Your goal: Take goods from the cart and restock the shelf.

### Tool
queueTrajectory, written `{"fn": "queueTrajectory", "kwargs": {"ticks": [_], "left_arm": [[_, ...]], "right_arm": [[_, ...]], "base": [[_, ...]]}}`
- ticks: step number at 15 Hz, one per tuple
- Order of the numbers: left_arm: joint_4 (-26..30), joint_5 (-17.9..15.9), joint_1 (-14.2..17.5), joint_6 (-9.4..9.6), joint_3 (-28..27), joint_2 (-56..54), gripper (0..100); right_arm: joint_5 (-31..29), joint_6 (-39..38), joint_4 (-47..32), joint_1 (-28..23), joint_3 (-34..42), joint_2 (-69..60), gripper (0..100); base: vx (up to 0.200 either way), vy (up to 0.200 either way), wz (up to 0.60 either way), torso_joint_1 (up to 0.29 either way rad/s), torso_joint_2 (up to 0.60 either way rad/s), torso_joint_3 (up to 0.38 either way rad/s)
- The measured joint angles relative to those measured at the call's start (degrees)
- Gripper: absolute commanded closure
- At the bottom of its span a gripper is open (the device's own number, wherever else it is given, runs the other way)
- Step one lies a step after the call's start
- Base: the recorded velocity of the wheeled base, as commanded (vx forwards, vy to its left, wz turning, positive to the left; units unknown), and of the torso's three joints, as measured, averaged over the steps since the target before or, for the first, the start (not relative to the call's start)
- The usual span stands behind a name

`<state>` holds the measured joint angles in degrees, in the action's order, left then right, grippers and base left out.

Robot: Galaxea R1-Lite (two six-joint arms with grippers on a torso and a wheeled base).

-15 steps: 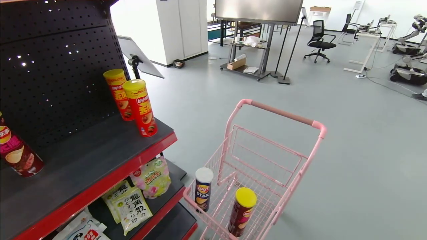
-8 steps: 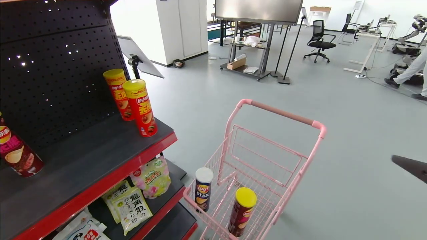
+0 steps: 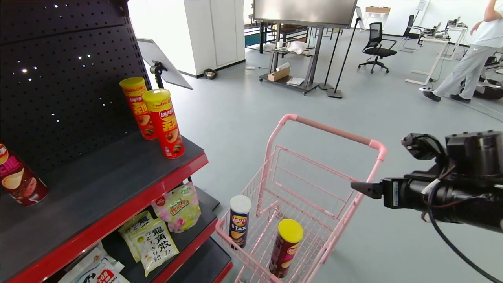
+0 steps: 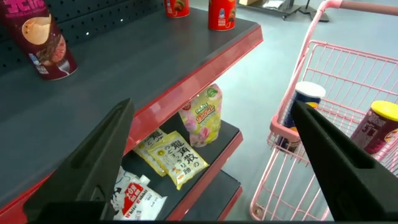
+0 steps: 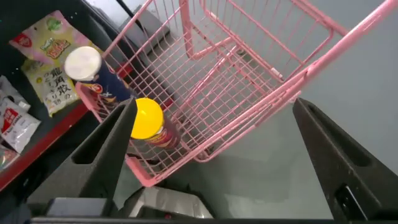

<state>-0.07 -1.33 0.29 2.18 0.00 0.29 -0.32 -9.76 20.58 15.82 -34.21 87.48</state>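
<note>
The pink cart (image 3: 322, 135) stands right of the shelf and holds two upright cans: a dark blue one with a white lid (image 3: 239, 222) and a maroon one with a yellow lid (image 3: 287, 247). My right gripper (image 3: 367, 188) hovers at the cart's right rim, to the right of both cans. In the right wrist view this gripper (image 5: 214, 155) is open over the cart (image 5: 261, 68), with the yellow-lidded can (image 5: 149, 121) and white-lidded can (image 5: 84, 62) at the left. My left gripper (image 4: 211, 155) is open in front of the shelf's top board (image 4: 124, 68), holding nothing.
Two red cans with yellow lids (image 3: 165, 124) stand at the top board's right end and a maroon can (image 3: 17, 177) at its left; the board (image 3: 98, 188) between them is bare. Snack bags (image 3: 178, 208) lie on the lower shelf. Open floor lies right of the cart.
My right arm has come into the head view from the right and now reaches the cart's right rim. The head camera has shifted slightly; the cans have stayed put.
</note>
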Motion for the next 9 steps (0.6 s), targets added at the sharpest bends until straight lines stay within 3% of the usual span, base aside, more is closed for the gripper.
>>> {"fn": "queueTrajectory", "kwargs": {"ticks": [4,9], "left_arm": [[0.0,0.0,-0.05,0.02,0.0,0.0,0],[-0.02,0.0,-0.09,0.02,0.0,0.0,0]], "right_arm": [[0.05,0.38,13.8,3.17,3.06,9.63,0],[-0.17,0.4,20.77,10.76,6.1,14.81,0]], "base": [[0.0,0.0,0.0,-0.144,0.35,0.199],[0.0,0.0,0.0,-0.151,0.36,0.205]]}}
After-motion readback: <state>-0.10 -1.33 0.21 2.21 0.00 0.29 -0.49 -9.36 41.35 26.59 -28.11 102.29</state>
